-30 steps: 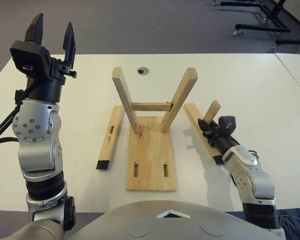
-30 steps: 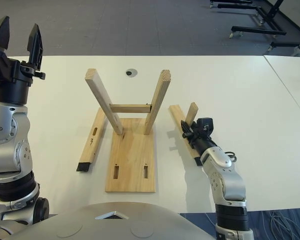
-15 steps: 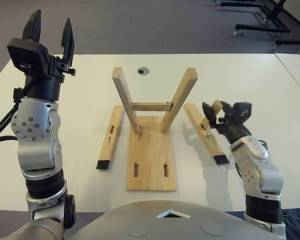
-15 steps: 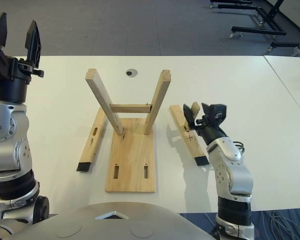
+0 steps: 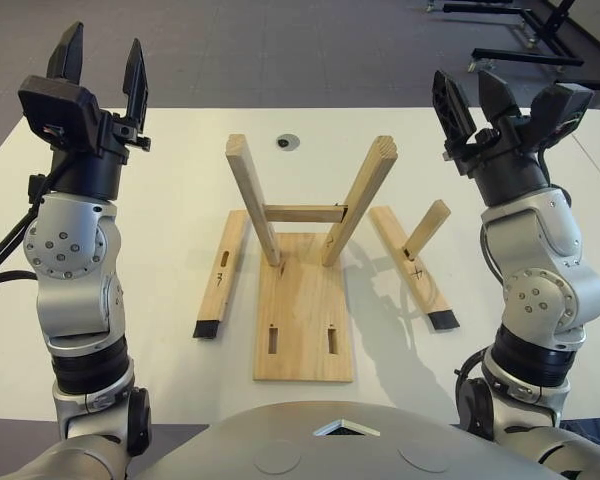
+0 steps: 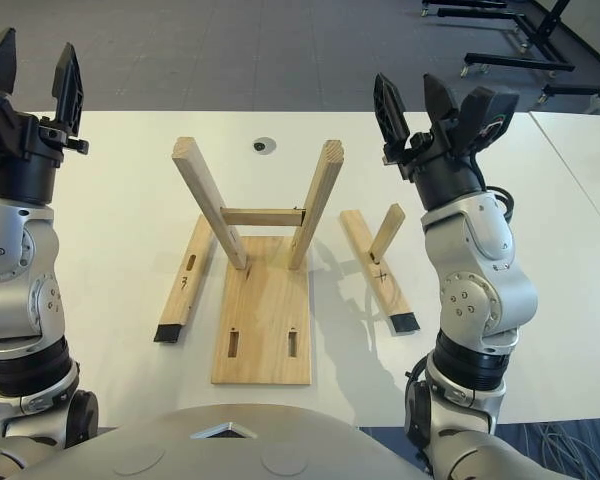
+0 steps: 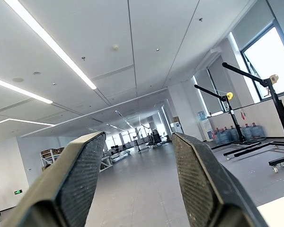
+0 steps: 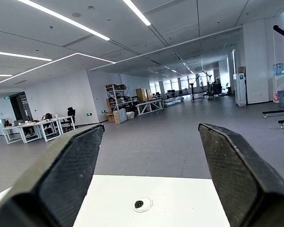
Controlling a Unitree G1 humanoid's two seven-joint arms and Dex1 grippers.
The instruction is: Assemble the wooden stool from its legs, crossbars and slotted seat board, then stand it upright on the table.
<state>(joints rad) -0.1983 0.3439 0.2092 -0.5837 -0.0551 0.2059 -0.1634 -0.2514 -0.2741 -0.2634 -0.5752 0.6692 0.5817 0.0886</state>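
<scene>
Pale wood, nearest me: the slotted seat board lies flat on the white table, underside up. Its two near slots are unfilled. At nine o'clock from the board a loose leg lies flat just beside it, with its dark foot cap towards me. At three o'clock a second leg lies the same way, and a short crossbar is plugged into it, sticking up at a tilt.

At the board's twelve o'clock end, two legs stand in the far slots and lean apart. They are the left upright and the right upright, tied together by the first crossbar. Beyond them a small grommet sits in the tabletop.

Both arms are raised well clear of the parts. The left gripper is up at ten o'clock, fingers spread and holding nothing. The right gripper is at two o'clock, also spread wide and empty.

I judge the job roughly half done: one leg pair is seated and the second is only partly joined. Next I'd bring the nine o'clock leg across and press its mortise onto the free end of the tilted crossbar, steadying the three o'clock leg with the other arm. That pair then has to drop squarely into the near slots before the stool is turned onto its feet. Alignment will be the fussy part.
</scene>
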